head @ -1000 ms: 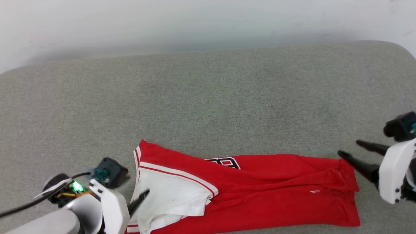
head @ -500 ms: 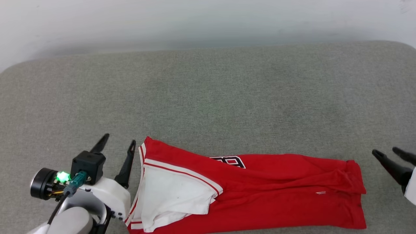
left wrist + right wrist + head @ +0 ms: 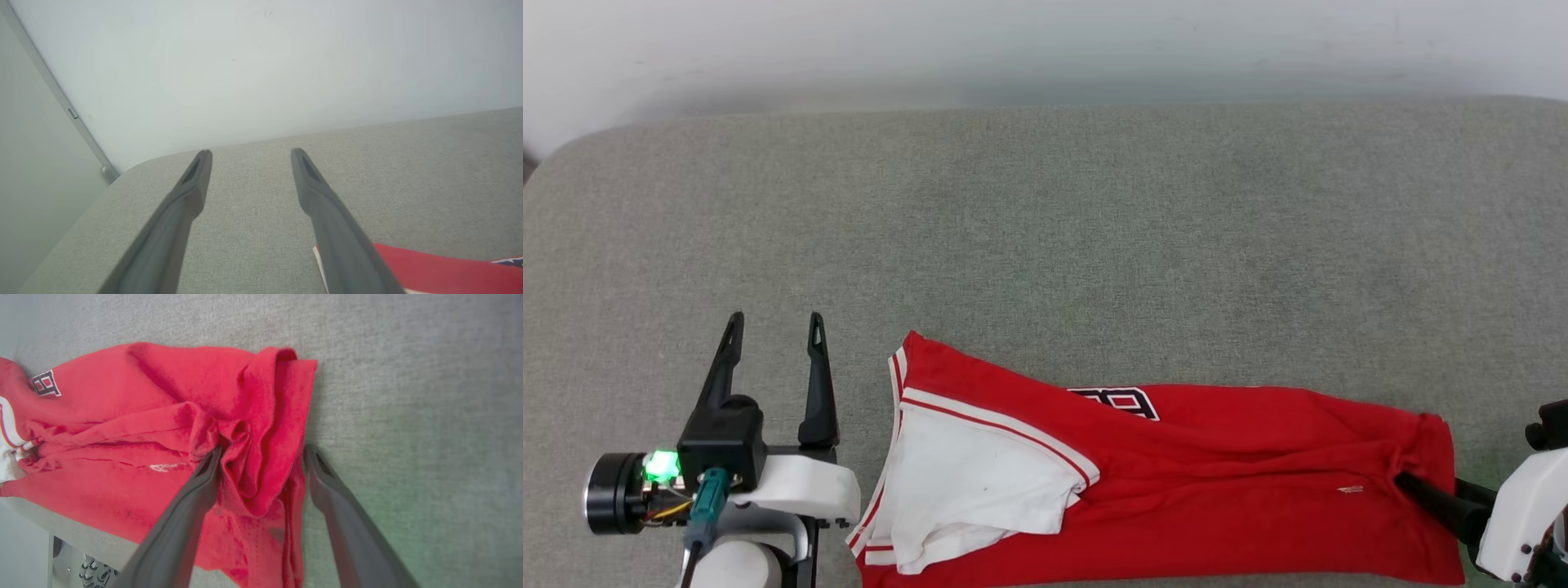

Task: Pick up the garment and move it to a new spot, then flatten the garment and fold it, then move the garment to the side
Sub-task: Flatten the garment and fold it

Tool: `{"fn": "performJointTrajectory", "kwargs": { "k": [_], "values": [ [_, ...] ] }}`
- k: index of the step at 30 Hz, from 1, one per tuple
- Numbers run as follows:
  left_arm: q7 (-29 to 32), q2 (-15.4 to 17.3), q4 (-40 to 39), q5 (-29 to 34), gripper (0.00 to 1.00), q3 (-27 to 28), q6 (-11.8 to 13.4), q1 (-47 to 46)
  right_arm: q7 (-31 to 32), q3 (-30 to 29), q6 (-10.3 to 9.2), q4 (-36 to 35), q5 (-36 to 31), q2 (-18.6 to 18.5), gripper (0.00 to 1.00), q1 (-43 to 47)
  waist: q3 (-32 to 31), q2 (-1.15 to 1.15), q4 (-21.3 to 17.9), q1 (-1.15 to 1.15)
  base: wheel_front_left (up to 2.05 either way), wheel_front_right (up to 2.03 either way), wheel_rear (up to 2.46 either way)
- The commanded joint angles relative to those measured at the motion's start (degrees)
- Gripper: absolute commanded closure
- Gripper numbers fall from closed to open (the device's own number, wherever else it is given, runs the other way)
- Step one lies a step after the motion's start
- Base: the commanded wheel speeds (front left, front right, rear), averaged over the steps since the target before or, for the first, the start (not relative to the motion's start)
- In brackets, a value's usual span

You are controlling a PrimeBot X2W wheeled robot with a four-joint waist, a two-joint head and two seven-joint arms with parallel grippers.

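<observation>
Head view: garment (image 3: pixel 1176 482) red, white-sleeved, folded.

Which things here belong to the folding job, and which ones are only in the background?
Belong to the job:
red garment
left tool, open, beside the garment
right tool, open, astride the garment's bunched end

Only background:
grey padded surface under the garment
white wall
</observation>
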Motion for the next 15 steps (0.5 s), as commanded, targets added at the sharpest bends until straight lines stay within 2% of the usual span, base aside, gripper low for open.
{"fn": "performJointTrajectory", "kwargs": {
  "k": [1, 7, 8, 9, 12, 13, 14, 15],
  "values": [
    [-0.39, -2.02, -0.32, 2.28, 0.00, 2.80, -0.97, 2.08, 1.36, 0.94, -0.02, 0.16, 1.13, 1.37, 0.00, 1.64, 0.13, 0.00, 0.28, 0.00, 0.00, 0.00, 0.00],
    [-0.34, -7.68, 0.27, 8.74, 0.00, 9.36, -4.58, 6.38, 4.14, 3.28, 0.02, -0.26, 4.23, 5.16, 0.00, 3.35, 0.23, 0.00, 0.82, 0.00, 0.00, 0.00, 0.00],
    [-0.34, -7.68, 0.27, 8.74, 0.00, 9.36, -4.58, 6.38, 4.14, 3.28, 0.02, -0.26, 4.23, 5.16, 0.00, 3.35, 0.23, 0.00, 0.82, 0.00, 0.00, 0.00, 0.00],
    [-0.33, -9.38, 0.17, 10.90, 0.00, 11.08, -5.42, 7.73, 4.90, 3.84, 0.06, -1.16, 5.53, 6.27, 0.00, 3.70, 0.21, 0.00, 0.95, 0.00, 0.00, 0.00, 0.00],
    [-0.33, -10.92, 0.10, 13.05, 0.00, 12.64, -6.13, 8.80, 4.96, 4.49, 0.06, -1.77, 5.20, 6.12, 0.00, 3.40, 0.15, 0.00, 1.01, 0.00, 0.00, 0.00, 0.00],
    [-0.33, -11.63, 0.13, 14.07, 0.00, 13.30, -6.52, 9.30, 4.24, 4.53, 0.06, -1.87, 4.82, 6.11, 0.38, 3.10, 0.10, 0.00, 1.02, 0.00, 0.00, 0.00, 0.00],
    [-0.34, -12.38, 0.16, 15.03, 0.00, 14.07, -6.96, 9.74, 3.72, 4.45, 0.06, -1.90, 4.68, 6.15, 0.89, 2.79, 0.07, 0.00, 1.03, 0.00, 0.00, 0.00, 0.00],
    [-0.34, -13.02, 0.24, 16.04, 0.00, 14.63, -7.32, 10.17, 3.51, 4.53, 0.06, -1.95, 4.46, 6.08, 1.00, 2.47, 0.03, 0.00, 1.03, 0.00, 0.00, 0.00, 0.00]
  ]
}}
